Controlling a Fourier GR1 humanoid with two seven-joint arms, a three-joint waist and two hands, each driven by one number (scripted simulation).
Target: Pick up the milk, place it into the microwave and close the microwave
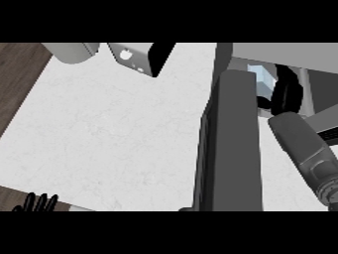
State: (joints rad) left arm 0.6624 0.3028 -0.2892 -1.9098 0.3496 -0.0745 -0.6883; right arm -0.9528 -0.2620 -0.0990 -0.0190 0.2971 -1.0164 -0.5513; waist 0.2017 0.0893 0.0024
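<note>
Inside microwave (325,59) | right hand (285,94) fingers curled round milk (260,74) (door (230,144) open) | left hand (38,202) fingers apart

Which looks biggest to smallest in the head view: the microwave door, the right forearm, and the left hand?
1. Microwave door, though it is nearer the camera.
2. Right forearm.
3. Left hand, only fingertips showing at the lower edge.

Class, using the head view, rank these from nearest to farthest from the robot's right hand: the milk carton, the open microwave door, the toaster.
From the right hand:
1. Milk carton, touching it, inside the microwave.
2. Microwave door, just to its left.
3. Toaster, far left, at the counter's top edge.
</note>
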